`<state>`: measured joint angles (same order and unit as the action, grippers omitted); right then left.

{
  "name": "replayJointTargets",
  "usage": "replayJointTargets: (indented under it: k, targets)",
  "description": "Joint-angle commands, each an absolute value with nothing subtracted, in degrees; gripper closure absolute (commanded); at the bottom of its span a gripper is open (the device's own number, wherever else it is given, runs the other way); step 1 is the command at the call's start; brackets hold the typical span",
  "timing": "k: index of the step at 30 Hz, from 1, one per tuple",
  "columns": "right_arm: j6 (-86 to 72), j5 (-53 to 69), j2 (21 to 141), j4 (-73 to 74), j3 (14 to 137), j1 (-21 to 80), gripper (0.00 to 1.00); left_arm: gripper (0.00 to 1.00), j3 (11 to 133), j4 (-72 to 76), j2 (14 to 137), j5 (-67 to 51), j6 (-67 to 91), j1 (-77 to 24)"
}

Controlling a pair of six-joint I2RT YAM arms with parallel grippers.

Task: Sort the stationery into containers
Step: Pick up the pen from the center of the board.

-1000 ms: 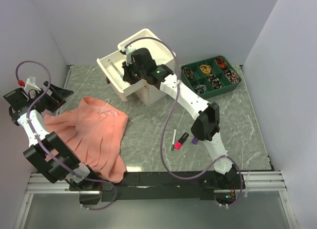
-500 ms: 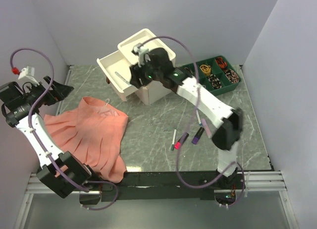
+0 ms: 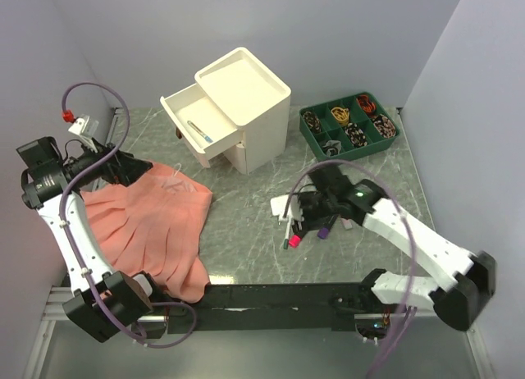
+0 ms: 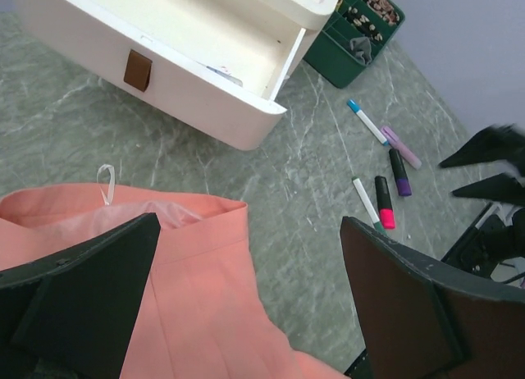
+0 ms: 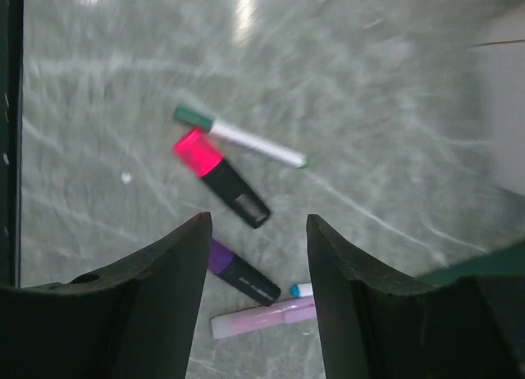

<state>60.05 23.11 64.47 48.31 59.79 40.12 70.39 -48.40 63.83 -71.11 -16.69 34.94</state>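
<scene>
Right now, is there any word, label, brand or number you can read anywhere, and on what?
No text can be read in any view.
Pink highlighter: faint marks on its black barrel, too blurred to read.
White pen: no print shows.
Cabinet: plain, no label or number shows.

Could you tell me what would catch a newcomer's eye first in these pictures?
The salmon-pink cloth spread over the left side of the table stands out most. At the rear centre, the cream-white cabinet has its top drawer pulled out. Right of centre, the right end effector hovers open above the loose pink highlighter and purple highlighter.
</scene>
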Motion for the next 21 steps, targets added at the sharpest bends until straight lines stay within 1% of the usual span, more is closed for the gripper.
replayJointTargets:
  k: [1,6,11,15,21]
  targets:
    - [77.2,18.8,71.9,47.6,54.0,41.2,0.44,0.01,67.1,-39.6,62.3,-70.5,-12.2,34.3]
    - [80.6,15.9,78.7,41.3,51.2,41.7,0.44,0.0,68.0,-41.2,62.3,-69.1,-13.0,33.8]
    - [81.0,15.1,82.8,38.1,50.4,41.6,0.44,0.0,69.4,-43.0,63.2,-67.8,-13.6,33.5]
    - [81.3,14.8,87.2,37.6,50.9,41.6,0.45,0.01,69.4,-41.1,63.8,-66.6,-10.3,33.2]
    - [83.6,14.3,89.6,40.1,51.3,41.6,0.47,0.0,69.4,-39.5,63.8,-64.4,-8.4,33.2]
